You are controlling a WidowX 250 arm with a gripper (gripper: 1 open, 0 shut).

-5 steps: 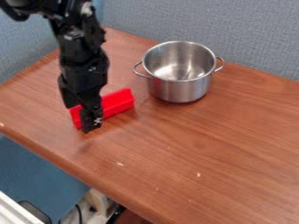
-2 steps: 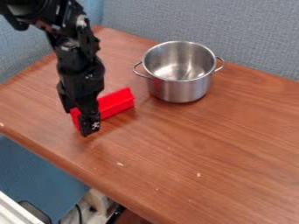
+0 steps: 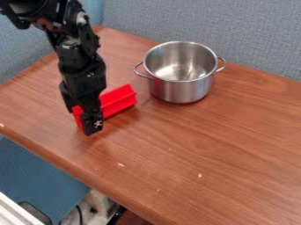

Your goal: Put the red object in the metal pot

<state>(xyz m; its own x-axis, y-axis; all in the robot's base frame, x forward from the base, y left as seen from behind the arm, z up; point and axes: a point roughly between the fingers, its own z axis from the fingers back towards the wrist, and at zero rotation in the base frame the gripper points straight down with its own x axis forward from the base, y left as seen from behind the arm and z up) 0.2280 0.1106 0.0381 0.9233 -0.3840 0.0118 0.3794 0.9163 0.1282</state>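
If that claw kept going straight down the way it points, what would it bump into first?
Most likely the red block: the gripper hangs open over its near end. Just beneath that lies the wooden table.

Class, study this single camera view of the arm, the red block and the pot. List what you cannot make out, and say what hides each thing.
- Left end of the red object: covered by the gripper.
- Whether the fingertips touch the block: too small and dark to tell.
- Far outer wall of the metal pot: hidden by the pot itself.
- Upper arm: cut off by the top-left edge.
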